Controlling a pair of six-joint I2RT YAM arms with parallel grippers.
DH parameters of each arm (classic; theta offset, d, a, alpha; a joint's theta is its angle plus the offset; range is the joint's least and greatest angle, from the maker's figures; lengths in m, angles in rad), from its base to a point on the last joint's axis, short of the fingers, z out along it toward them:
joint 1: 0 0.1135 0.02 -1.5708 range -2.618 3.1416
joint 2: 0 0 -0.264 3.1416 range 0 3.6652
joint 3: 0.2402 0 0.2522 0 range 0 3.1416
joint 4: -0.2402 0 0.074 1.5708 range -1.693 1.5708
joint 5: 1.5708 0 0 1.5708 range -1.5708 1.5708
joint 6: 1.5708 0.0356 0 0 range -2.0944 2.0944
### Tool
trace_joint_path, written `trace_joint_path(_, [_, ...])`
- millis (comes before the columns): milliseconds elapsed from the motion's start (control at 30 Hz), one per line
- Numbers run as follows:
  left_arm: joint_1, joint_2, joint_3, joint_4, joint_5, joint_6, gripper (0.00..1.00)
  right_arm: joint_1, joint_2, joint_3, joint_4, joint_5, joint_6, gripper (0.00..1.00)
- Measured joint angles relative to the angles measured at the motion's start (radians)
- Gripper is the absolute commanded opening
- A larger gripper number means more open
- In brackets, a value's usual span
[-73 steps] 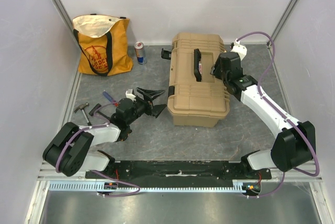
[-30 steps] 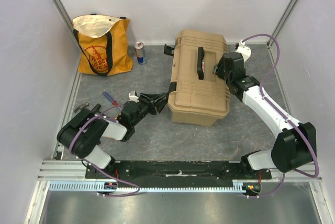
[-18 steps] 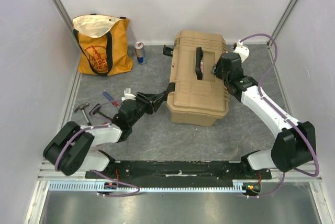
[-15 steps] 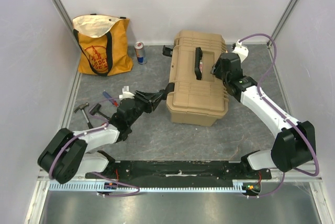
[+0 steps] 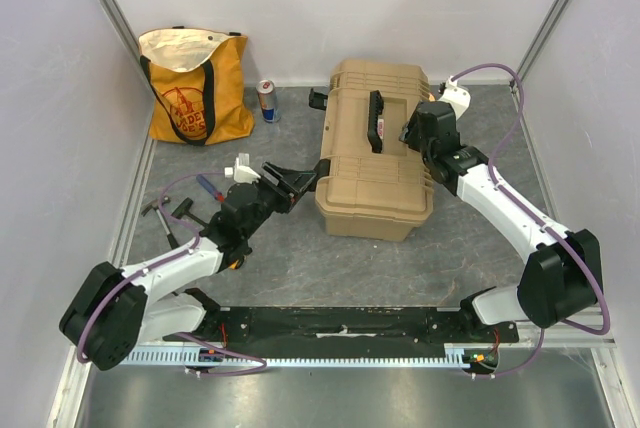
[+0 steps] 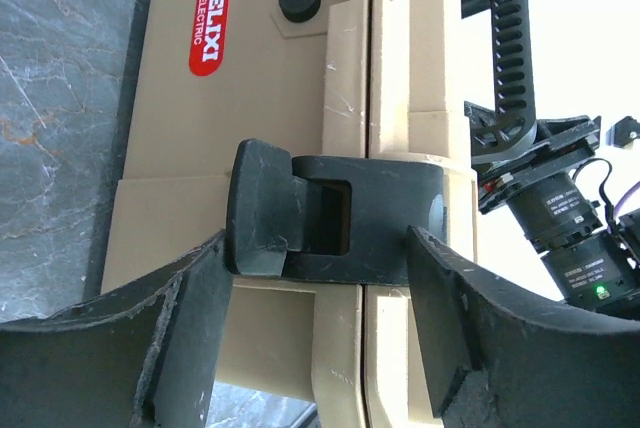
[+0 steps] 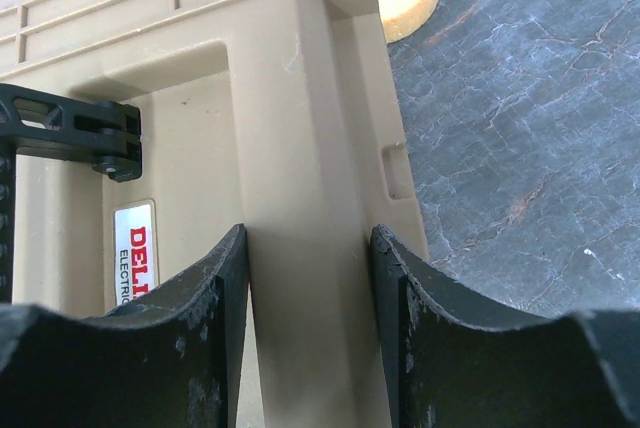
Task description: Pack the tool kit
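Observation:
The tan toolbox (image 5: pixel 375 153) lies closed in the middle, black handle (image 5: pixel 377 120) on top. My left gripper (image 5: pixel 292 179) is open beside the box's left side. In the left wrist view its fingers (image 6: pixel 195 308) stand either side of a black latch (image 6: pixel 335 213), just short of it, gripper (image 6: pixel 318 243) empty. My right gripper (image 5: pixel 410 134) is on the lid by the handle. In the right wrist view it (image 7: pixel 307 240) is shut on a raised tan ridge (image 7: pixel 305 148) of the lid. A red-blue screwdriver (image 5: pixel 207 185) lies at the left.
An orange-and-cream tote bag (image 5: pixel 195 88) and a drink can (image 5: pixel 267 100) stand at the back left. Small hammers (image 5: pixel 168 210) lie by the left wall near the screwdriver. A second black latch (image 5: pixel 318 100) sticks out at the box's far left corner.
My left gripper pushed in against the box's left latch, then drew slightly back and away. The box turned a little and settled. My right gripper has stayed on the lid.

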State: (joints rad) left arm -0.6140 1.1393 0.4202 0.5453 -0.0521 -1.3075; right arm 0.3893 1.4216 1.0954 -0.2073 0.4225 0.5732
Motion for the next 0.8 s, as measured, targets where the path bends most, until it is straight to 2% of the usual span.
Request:
trace_joint_path(267, [-0.008, -0.023, 0.018, -0.003, 0.001, 0.157, 0.85, 0.005, 0.002, 0.000, 0.003, 0.004, -0.003, 0.15])
trace_joint_path(467, [-0.012, -0.011, 0.089, -0.068, 0.024, 0.325, 0.88, 0.006, 0.003, 0.000, 0.005, 0.006, -0.007, 0.16])
trace_joint_path(667, [-0.012, 0.018, 0.140, -0.111, 0.037, 0.407, 0.88, 0.006, 0.003, 0.000, 0.005, 0.006, -0.008, 0.17])
trace_joint_path(800, [-0.012, 0.031, 0.176, -0.157, 0.039, 0.436, 0.78, 0.006, 0.007, 0.000, 0.012, 0.011, -0.009, 0.17])
